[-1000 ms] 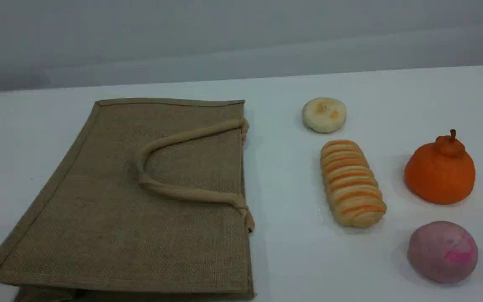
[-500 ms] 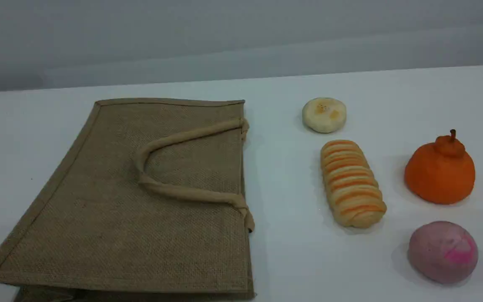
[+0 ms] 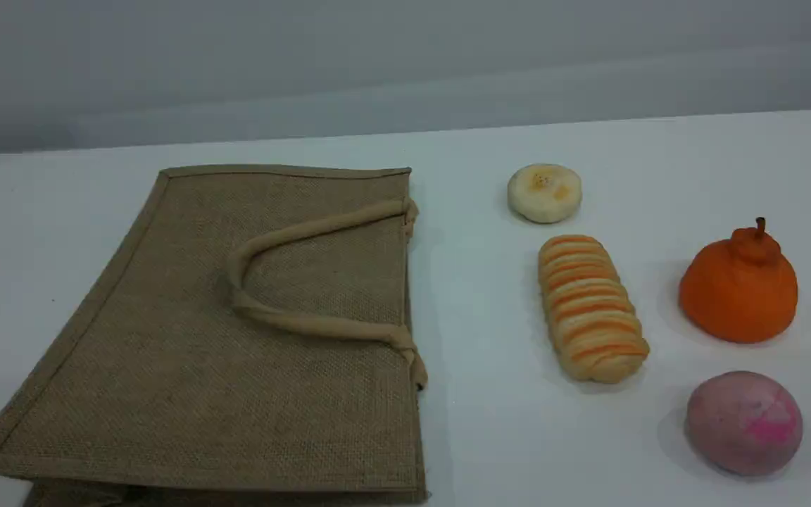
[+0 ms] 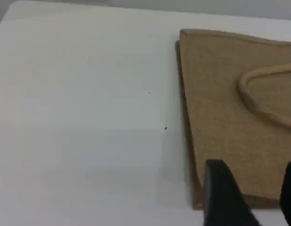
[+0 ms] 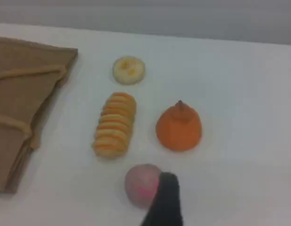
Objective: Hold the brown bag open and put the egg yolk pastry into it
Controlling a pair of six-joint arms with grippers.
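The brown bag (image 3: pixel 236 338) lies flat on the left half of the white table, its beige handle (image 3: pixel 286 320) folded across it and its mouth edge toward the middle of the table. In the left wrist view my left gripper (image 4: pixel 255 190) hangs above a corner of the bag (image 4: pixel 230 108), open and empty. The egg yolk pastry (image 3: pixel 544 192), a small cream bun with yellow spots, sits at the back right and also shows as the pastry (image 5: pixel 129 69) in the right wrist view. One dark fingertip (image 5: pixel 166 197) of my right gripper hovers over the pink ball, holding nothing. Neither arm shows in the scene view.
An orange-striped loaf (image 3: pixel 590 308) lies just in front of the pastry. An orange stemmed fruit (image 3: pixel 740 285) stands to the right, and a pink-purple ball (image 3: pixel 743 421) sits at the front right. The table's far edge (image 3: pixel 405 134) meets a grey wall.
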